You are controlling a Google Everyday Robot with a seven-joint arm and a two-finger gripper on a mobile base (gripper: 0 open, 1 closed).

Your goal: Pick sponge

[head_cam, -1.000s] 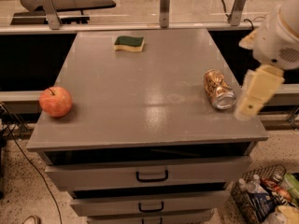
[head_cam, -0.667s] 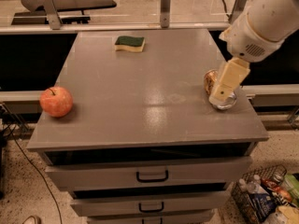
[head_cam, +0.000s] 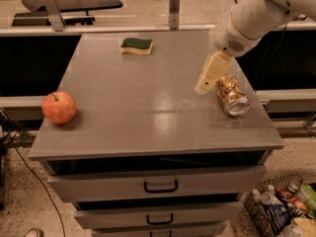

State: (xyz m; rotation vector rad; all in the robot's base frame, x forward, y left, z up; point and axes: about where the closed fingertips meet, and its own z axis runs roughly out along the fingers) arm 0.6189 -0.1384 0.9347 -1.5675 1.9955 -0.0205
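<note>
The sponge (head_cam: 137, 46), dark green on top over pale yellow foam, lies flat near the far edge of the grey cabinet top (head_cam: 148, 98), left of centre. My gripper (head_cam: 209, 74) hangs from the white arm at the upper right, over the right part of the top, just left of a lying can. It is well to the right of the sponge and nearer to me.
A crushed gold can (head_cam: 232, 95) lies on its side at the right. A red apple (head_cam: 59, 107) sits near the left front corner. Drawers with handles (head_cam: 161, 186) are below. A basket of items (head_cam: 279, 211) stands on the floor at lower right.
The arm has swung left and inward over the cabinet top, from beyond the right edge past the can. The sponge, apple and can have not moved.
</note>
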